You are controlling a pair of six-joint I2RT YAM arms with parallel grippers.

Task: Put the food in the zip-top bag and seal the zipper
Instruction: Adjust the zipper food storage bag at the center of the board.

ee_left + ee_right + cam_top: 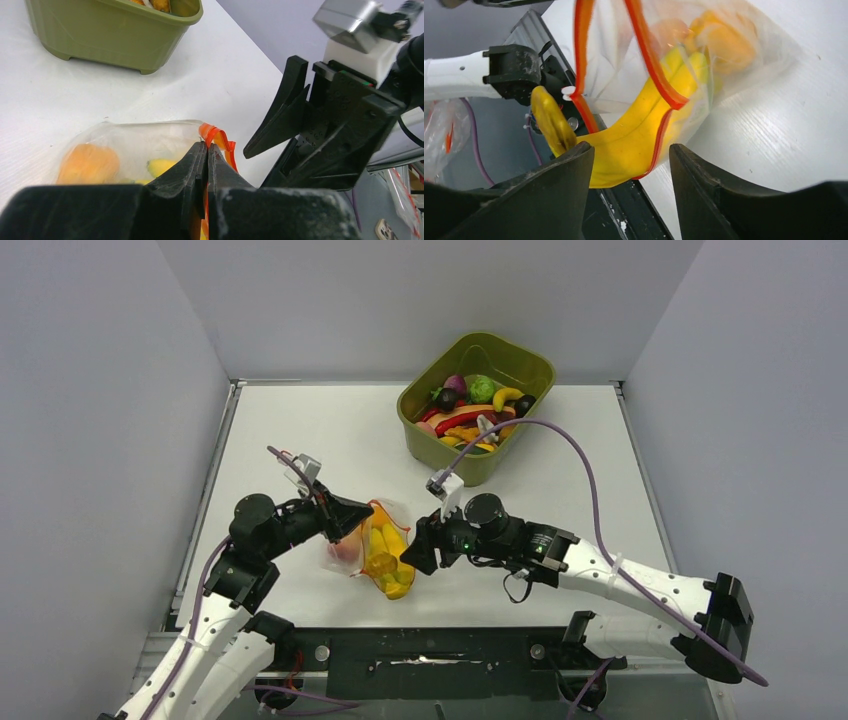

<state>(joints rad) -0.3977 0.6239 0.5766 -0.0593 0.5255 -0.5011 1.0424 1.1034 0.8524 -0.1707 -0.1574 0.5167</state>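
Bag pinned near the table's front edge, between both grippers.
The left gripper is closed on the zipper, holding the mouth up. The right gripper stands with jaws apart on either side of a banana that pokes out of the mouth; its right finger is clear of it. A peach and more yellow pieces lie inside. Bare tabletop separates the bag from the tub, which sits at the far edge full of toy food.
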